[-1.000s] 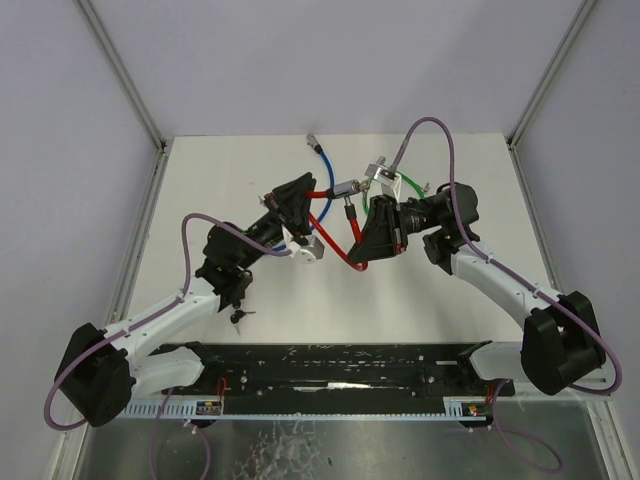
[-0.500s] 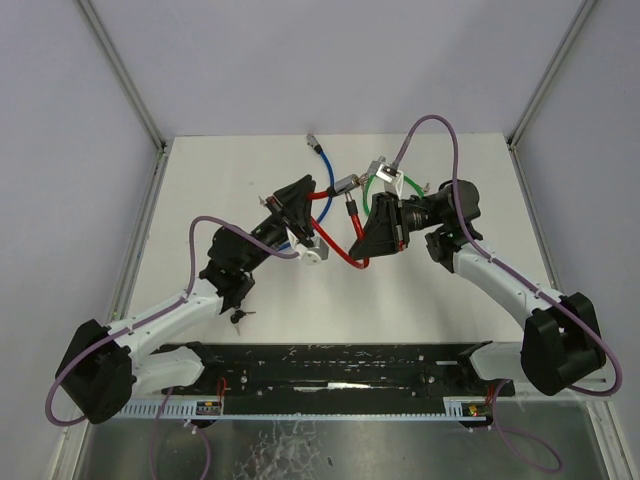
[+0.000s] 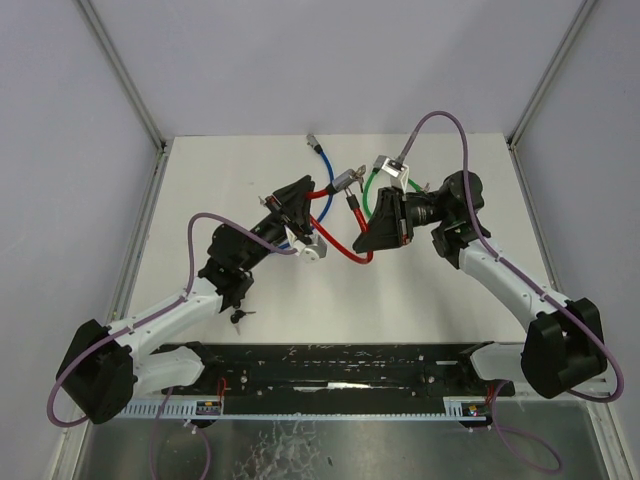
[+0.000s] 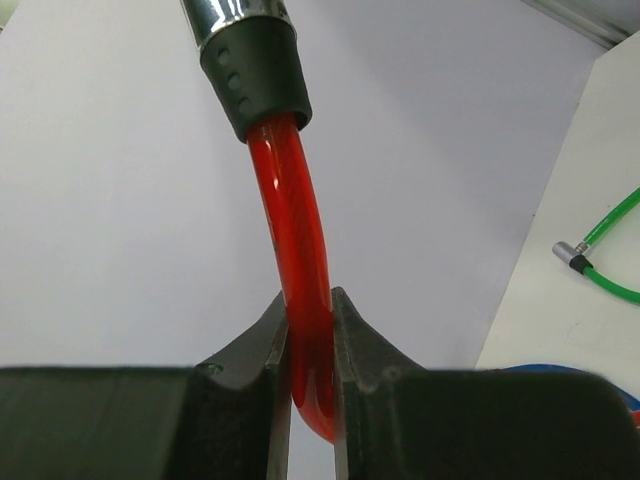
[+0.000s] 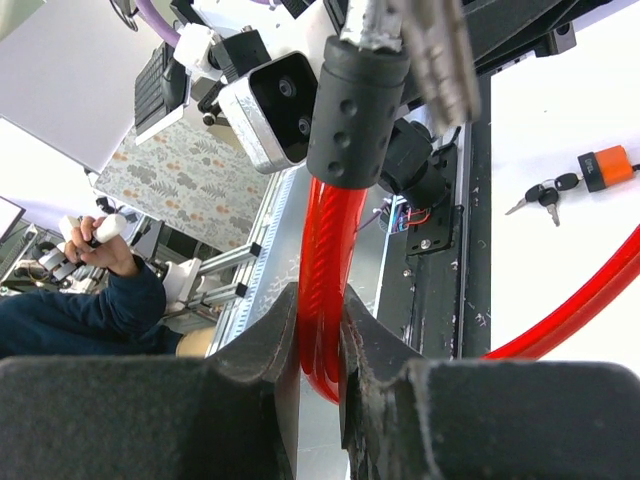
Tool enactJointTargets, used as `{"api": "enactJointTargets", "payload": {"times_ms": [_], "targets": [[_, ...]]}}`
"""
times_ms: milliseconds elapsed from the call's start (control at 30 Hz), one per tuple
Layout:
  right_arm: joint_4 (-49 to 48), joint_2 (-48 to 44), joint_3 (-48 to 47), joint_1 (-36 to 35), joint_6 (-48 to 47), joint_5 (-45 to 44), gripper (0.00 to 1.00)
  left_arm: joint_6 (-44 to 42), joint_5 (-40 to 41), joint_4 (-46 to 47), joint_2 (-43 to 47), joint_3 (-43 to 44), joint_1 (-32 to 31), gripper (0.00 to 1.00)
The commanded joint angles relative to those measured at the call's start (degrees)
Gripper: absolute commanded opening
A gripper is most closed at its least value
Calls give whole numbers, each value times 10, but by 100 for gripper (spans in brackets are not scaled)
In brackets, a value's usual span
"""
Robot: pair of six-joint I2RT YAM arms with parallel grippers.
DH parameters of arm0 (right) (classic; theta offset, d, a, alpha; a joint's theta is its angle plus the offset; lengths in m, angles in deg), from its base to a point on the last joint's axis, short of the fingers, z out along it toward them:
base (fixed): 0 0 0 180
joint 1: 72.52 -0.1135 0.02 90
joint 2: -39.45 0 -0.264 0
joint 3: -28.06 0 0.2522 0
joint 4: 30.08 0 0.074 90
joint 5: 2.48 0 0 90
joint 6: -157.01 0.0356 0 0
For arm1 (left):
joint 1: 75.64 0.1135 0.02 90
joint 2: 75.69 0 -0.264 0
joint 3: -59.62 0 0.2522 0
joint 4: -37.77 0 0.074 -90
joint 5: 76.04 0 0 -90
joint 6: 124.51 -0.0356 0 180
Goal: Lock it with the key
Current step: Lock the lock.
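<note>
Both tools clamped on the red cable lock, its ends held near each other above the desk.

The left tool [image 4: 310, 335] is seen closed tightly on the red cable lock [image 4: 288, 220], just below the black collar [image 4: 255, 70] and the chrome barrel [image 4: 238, 12] of one end. The right tool [image 5: 320, 340] is likewise closed on the cable, just below the other black collar [image 5: 355, 110], from which a metal pin [image 5: 440, 60] juts. In the overhead view the cable is hung as a loop between the two arms, lifted off the desk [image 3: 450, 300], with its ends brought near each other over the middle. Whether the ends touch cannot be told.

The step in hand is judged to be the lining-up of pin and barrel, and no key is held by either tool. The lock's keys are in the end of its barrel, and other keys [image 3: 238, 316] are left lying on the near left of the desk, beside the left arm and well apart from the lock. A blue cable [image 3: 322, 158] and a green cable [image 3: 372, 192] are seen lying at the far side.

The next move is likely to call for the pin to be aimed squarely and pressed into the barrel. One tool would then have to be freed so that the key in the barrel can be turned.
</note>
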Motion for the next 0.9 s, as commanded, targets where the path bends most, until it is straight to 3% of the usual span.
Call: {"api": "enactJointTargets", "payload": {"times_ms": [0, 267, 433, 867], "targets": [[-60, -33, -12, 16, 79, 3, 4, -24, -17, 6, -3, 11, 14, 0], [-61, -31, -16, 17, 78, 4, 5, -21, -37, -1, -5, 13, 14, 0], [30, -27, -32, 35, 14, 6, 3, -18, -55, -21, -1, 15, 14, 0], [0, -34, -34, 43, 50, 13, 3, -18, -74, -51, -3, 29, 14, 0]]}}
